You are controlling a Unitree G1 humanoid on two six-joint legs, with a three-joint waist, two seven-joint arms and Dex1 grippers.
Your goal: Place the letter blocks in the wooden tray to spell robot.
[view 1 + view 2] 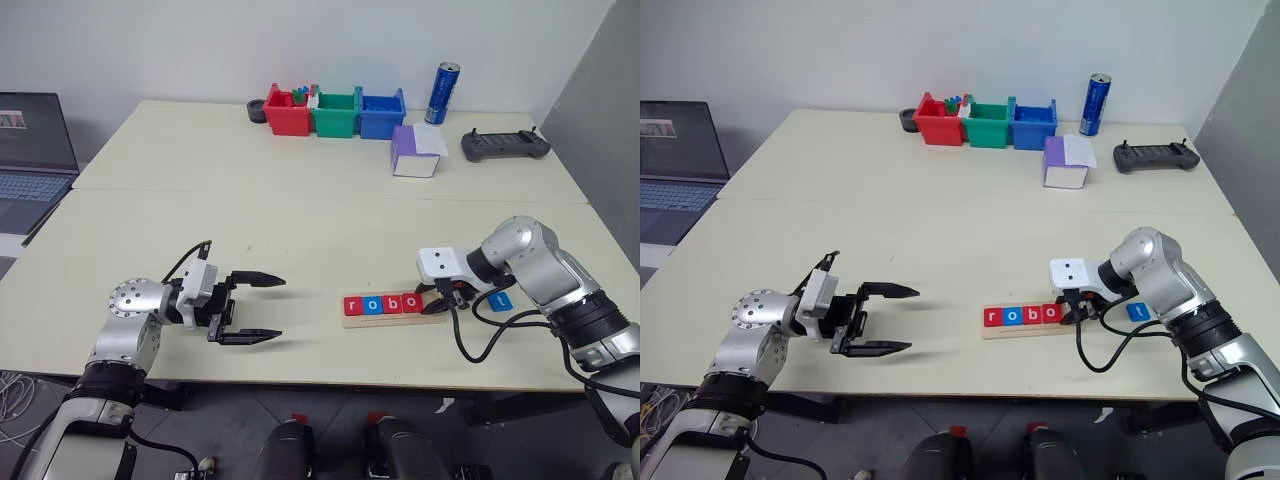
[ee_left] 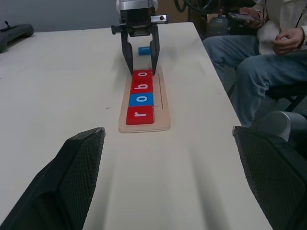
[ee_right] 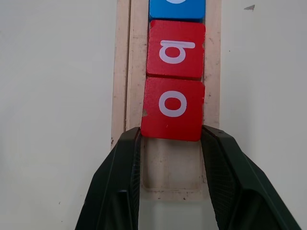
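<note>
Pale wood, long and rounded at the ends: the wooden tray lies on the smooth cream table, its shallow groove holding four flat rounded tiles, red r, blue o, red b, red o. Right gripper clenched, black textured fingers touching that last o's corners at the tray's end. Blue t tile just beyond the tray. Left gripper hangs released, well apart from the tray.

Bright, even room light falls from overhead. The tabletop shows only soft, faint shadows and no glare. Up close, the left tool's fingers look blurred.
</note>
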